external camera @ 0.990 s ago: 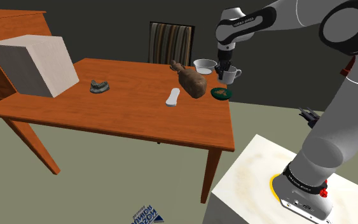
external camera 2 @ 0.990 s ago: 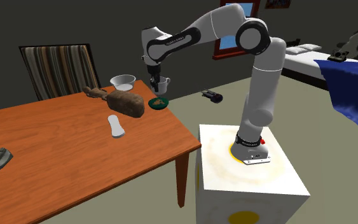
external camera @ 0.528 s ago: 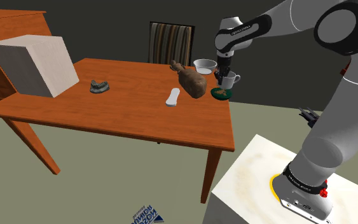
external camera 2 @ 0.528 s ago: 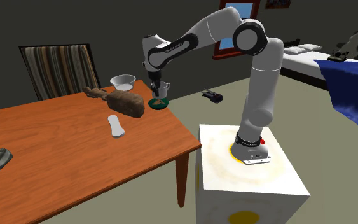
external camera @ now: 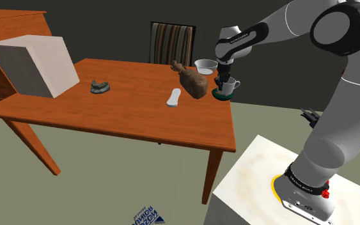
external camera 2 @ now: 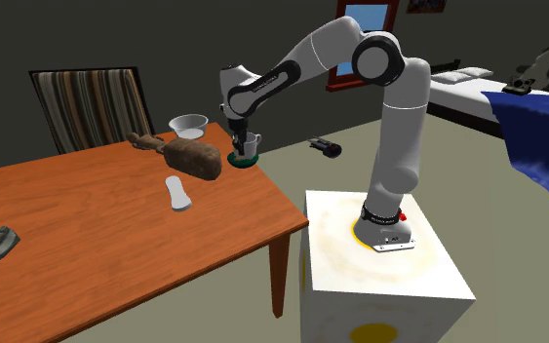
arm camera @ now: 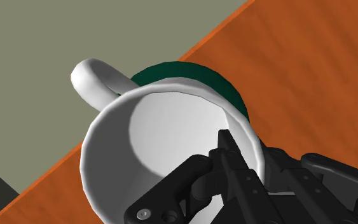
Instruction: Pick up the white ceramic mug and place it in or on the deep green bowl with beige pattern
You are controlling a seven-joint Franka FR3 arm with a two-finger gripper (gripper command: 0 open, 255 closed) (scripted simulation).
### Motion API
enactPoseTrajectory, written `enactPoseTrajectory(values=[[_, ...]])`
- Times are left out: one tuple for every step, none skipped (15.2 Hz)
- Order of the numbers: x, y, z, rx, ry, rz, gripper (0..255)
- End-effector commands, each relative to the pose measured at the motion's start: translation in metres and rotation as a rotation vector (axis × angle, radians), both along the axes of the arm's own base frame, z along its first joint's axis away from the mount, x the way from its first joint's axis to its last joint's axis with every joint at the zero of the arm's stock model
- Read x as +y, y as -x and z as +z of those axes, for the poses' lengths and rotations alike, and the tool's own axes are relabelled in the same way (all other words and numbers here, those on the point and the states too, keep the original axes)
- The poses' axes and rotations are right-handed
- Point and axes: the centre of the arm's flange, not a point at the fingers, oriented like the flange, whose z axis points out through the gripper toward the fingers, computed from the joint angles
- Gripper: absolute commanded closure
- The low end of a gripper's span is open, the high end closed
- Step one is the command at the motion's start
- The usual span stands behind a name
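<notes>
The white mug stands upright directly over the dark green bowl, near the table edge closest to the stand. Its base is down at the bowl's rim; I cannot tell whether it rests there. My gripper is shut on the mug's wall, coming down from above. In the wrist view one finger is inside the mug and the other outside, and the bowl's green rim shows past the mug. The mug's handle points out over the table edge. The second exterior view shows the mug, the bowl and the gripper.
On the wooden table a brown lump lies close beside the bowl, with a pale bowl behind it. A white flat piece, a grey-green object and a large white box lie farther away. A striped chair stands behind.
The gripper has carried the mug down and slightly toward the shoulder view's left, from above the bowl to right at the bowl. Nothing else on the table moved.
</notes>
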Motion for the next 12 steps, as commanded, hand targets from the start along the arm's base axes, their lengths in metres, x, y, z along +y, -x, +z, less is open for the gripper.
enactPoseTrajectory(values=[[0.0002,-0.0006,-0.0010,-0.001,0.000,0.000,255],[0.0002,-0.0006,-0.0010,-0.001,0.000,0.000,255],[0.0002,-0.0006,-0.0010,-0.001,0.000,0.000,255],[0.0002,-0.0006,-0.0010,-0.001,0.000,0.000,255],[0.0002,-0.0006,-0.0010,-0.001,0.000,0.000,255],[0.0002,-0.0006,-0.0010,-0.001,0.000,0.000,255],[0.0002,-0.0006,-0.0010,-0.001,0.000,0.000,0],[0.0003,-0.0006,-0.0010,-0.001,0.000,0.000,0],[0.0002,-0.0006,-0.0010,-0.001,0.000,0.000,0],[0.0003,-0.0006,-0.0010,-0.001,0.000,0.000,0],[0.0003,-0.0006,-0.0010,-0.001,0.000,0.000,0],[0.0003,-0.0006,-0.0010,-0.001,0.000,0.000,0]])
